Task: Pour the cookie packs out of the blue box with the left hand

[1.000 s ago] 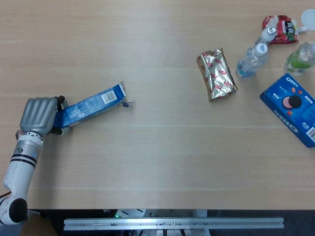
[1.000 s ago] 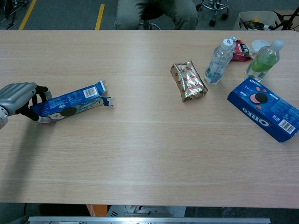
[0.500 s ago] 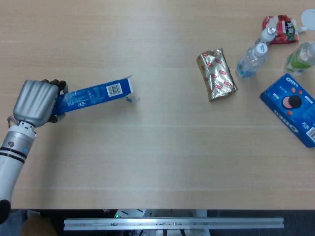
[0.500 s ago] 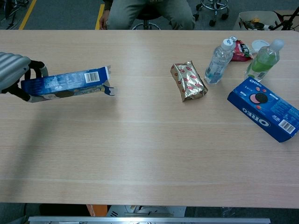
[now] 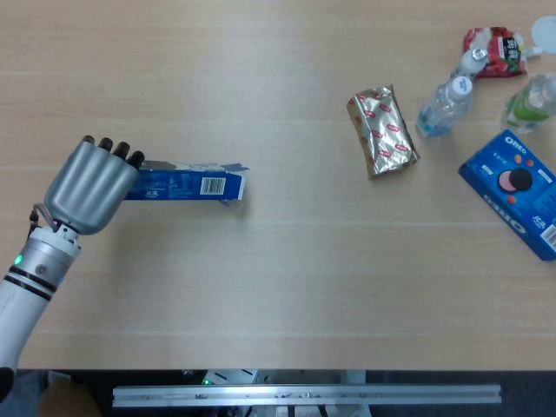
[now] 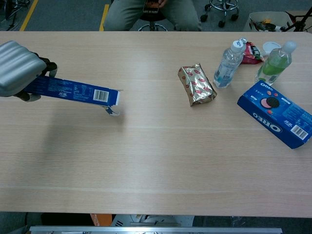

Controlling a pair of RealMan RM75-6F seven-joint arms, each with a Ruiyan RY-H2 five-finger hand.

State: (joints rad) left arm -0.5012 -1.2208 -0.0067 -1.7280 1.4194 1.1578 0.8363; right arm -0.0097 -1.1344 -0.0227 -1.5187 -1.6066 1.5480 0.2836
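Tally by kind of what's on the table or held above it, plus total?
Blue cookie boxes: 2, one held by the left hand, one lying at right
Bottles: 2, clear, green
Gold foil pack: 1
Red pouch: 1
Total: 6

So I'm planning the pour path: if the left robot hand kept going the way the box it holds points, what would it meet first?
Probably nothing: the left robot hand holds the blue box open end tilted down toward bare table; the gold cookie pack looks off that line, though depth is unclear.
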